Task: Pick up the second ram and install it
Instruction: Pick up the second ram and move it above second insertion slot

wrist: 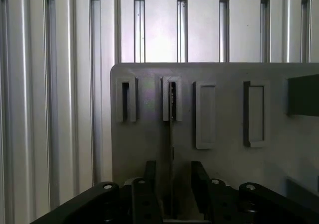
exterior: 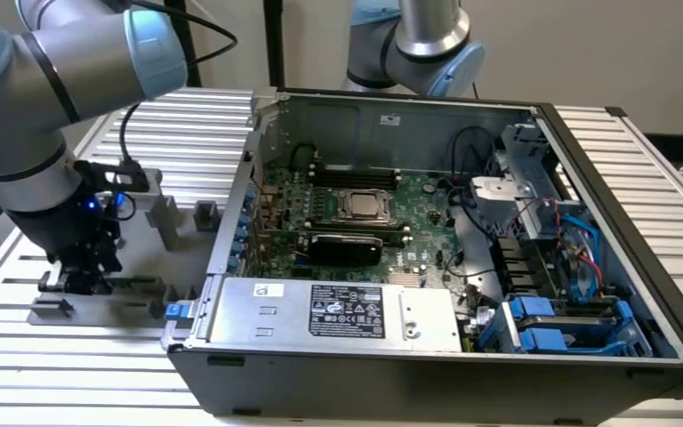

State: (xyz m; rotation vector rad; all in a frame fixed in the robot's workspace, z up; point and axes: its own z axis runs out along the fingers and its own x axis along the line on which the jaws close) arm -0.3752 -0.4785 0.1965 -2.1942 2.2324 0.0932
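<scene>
step: pick-up, likely pre-grasp
second ram (wrist: 171, 144): on edge in the grey holder (wrist: 172, 102), outside the computer case (exterior: 354, 374)
fingers (wrist: 149, 179): apart, straddling the ram, holding nothing
needs: even squeeze on flat faces

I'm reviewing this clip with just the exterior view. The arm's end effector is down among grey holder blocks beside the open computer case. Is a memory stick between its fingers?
Observer: Yes, the wrist view has a thin dark memory stick, edge-on, running from a grey slotted holder block to between the fingers of the end effector.
Operator: Clamped?
Observer: No, a gap shows on each side of the stick; the fingers stand open.
Operator: How many holders?
Observer: Four grey ones in a row on a flat grey plate.
</scene>
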